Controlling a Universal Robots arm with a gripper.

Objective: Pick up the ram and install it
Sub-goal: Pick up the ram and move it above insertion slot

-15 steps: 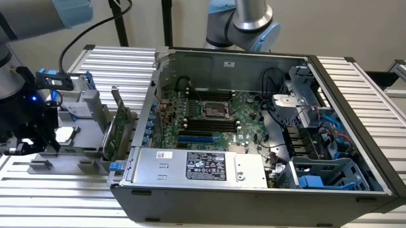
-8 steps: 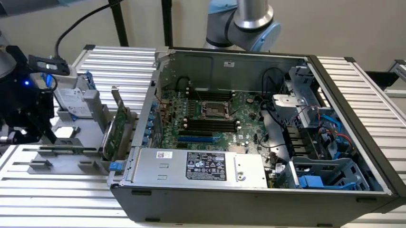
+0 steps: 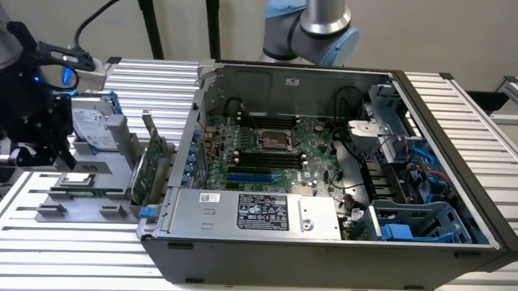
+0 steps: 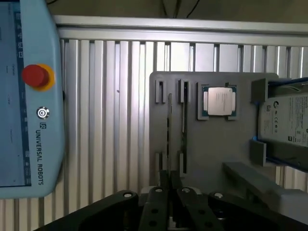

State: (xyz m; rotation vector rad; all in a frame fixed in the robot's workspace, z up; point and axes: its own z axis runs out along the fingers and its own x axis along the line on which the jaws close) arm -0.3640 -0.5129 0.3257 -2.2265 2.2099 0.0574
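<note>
Right at the middle of the ram [image 4: 169, 130], the tool [image 4: 170, 183], holding it up above the holder.

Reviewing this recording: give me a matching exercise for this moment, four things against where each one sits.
Things:
1. thin ram stick, seen edge-on
2. silver square processor chip
3. red round button
4. green motherboard

Places:
A. on the pale blue teach pendant
B. inside the open grey computer case
C. on edge in the gripper, above the grey plastic holder
D. flat in a square recess of that holder

Pairs: 1-C, 2-D, 3-A, 4-B.
</note>
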